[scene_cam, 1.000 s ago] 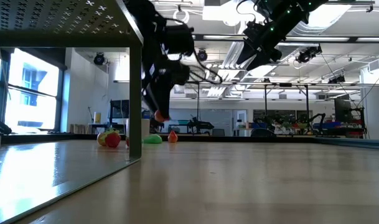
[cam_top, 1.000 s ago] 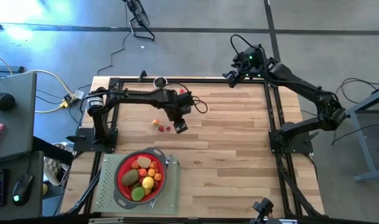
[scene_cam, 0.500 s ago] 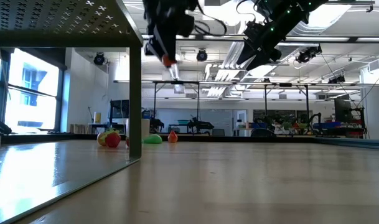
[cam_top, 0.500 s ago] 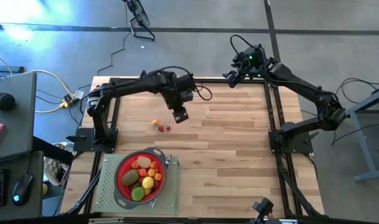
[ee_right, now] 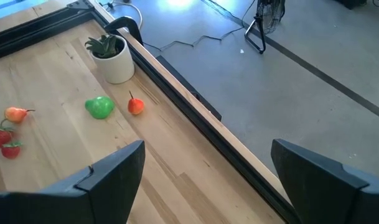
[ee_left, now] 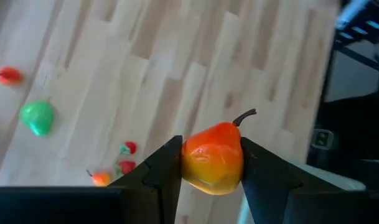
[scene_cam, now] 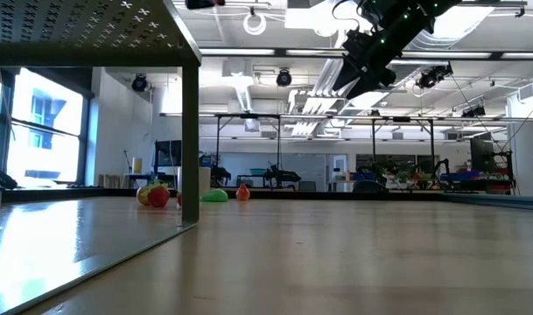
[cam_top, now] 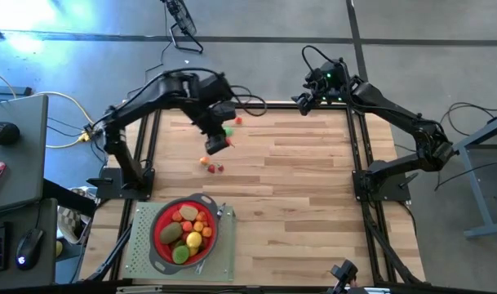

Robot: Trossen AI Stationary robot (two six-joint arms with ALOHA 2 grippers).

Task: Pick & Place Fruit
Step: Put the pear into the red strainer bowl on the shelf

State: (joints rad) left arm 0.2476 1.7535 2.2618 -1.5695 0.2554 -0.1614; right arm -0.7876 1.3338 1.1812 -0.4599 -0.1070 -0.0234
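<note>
Below the left gripper point(cam_top: 216, 144) lies the wooden table point(cam_top: 305, 188), with the red strainer point(cam_top: 185, 232) full of fruit well apart from it. Its fingers clamp an orange pear point(ee_left: 212, 158). Near it lie two strawberries point(cam_top: 215, 168), a green fruit point(ee_left: 37, 117) and a small potted plant point(ee_right: 112, 57). At the table's far edge the right gripper point(cam_top: 302, 101) hangs with jaws wide.
</note>
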